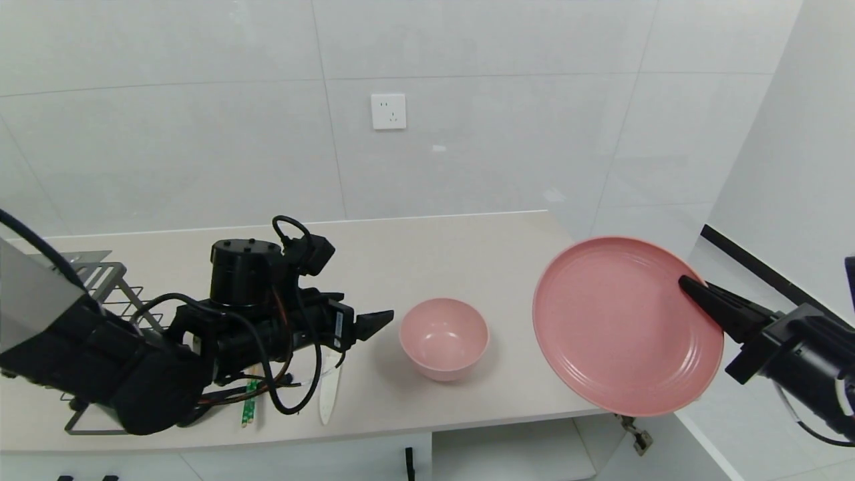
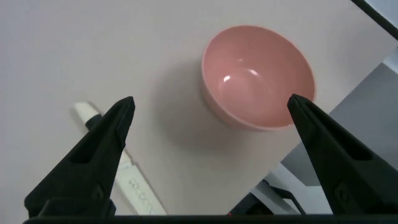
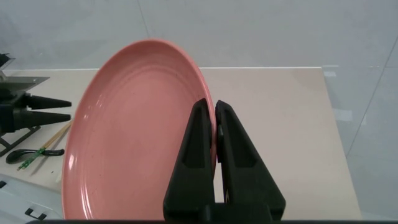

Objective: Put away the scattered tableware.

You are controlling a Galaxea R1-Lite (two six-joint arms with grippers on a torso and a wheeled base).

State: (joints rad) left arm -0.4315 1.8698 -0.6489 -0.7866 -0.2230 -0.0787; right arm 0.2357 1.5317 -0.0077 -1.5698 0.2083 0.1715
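The right gripper (image 3: pixel 211 107) pinches the pink plate (image 1: pixel 621 327) by its rim, tilted above the counter's (image 1: pixel 467 254) right end. The left gripper (image 2: pixel 209 102), spread wide, hangs beside the pink bowl (image 1: pixel 444 337).

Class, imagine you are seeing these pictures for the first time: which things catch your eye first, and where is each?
The large pink plate stands out first, held up tilted at the counter's right end, its rim pinched by the right gripper. Next comes the pink bowl, upright near the counter's front edge, with the left gripper open just to its left.
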